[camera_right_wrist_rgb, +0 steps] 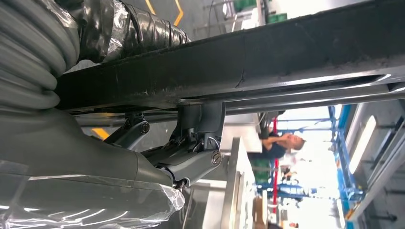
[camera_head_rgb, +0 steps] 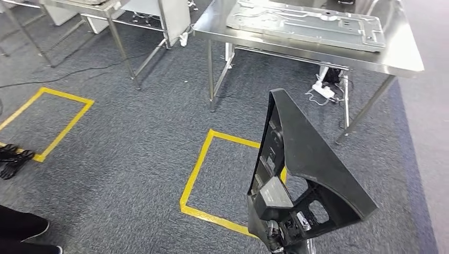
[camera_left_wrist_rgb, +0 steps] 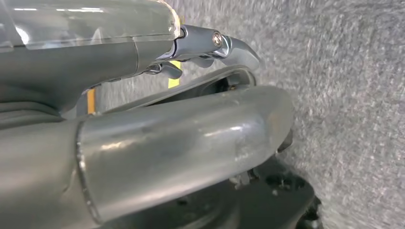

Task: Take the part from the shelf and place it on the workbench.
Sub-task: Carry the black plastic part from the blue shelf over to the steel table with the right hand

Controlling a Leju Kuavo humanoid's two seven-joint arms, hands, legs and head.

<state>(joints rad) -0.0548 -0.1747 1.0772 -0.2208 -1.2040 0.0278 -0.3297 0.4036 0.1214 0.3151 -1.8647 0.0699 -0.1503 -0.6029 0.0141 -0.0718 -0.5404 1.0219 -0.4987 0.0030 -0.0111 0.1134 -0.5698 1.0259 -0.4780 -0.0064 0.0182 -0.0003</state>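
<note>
In the head view a black triangular plastic part (camera_head_rgb: 307, 159) with cut-outs stands upright at the lower right, above the carpet. My right hand (camera_head_rgb: 283, 230) grips its lower end. The right wrist view shows the part's dark edge (camera_right_wrist_rgb: 267, 57) crossing the picture, with my right hand (camera_right_wrist_rgb: 191, 152) clamped on it from beneath. The steel workbench (camera_head_rgb: 392, 61) stands ahead at the upper right, and a large grey metal panel (camera_head_rgb: 307, 24) lies flat on it. My left hand (camera_left_wrist_rgb: 181, 143) hangs over the grey carpet, holding nothing, with thumb and fingers apart.
A yellow tape square (camera_head_rgb: 198, 174) marks the carpet just before the workbench, and another (camera_head_rgb: 63, 124) lies to the left. A second steel table (camera_head_rgb: 111, 8) stands at the upper left. A white power strip (camera_head_rgb: 324, 90) with cables lies under the workbench.
</note>
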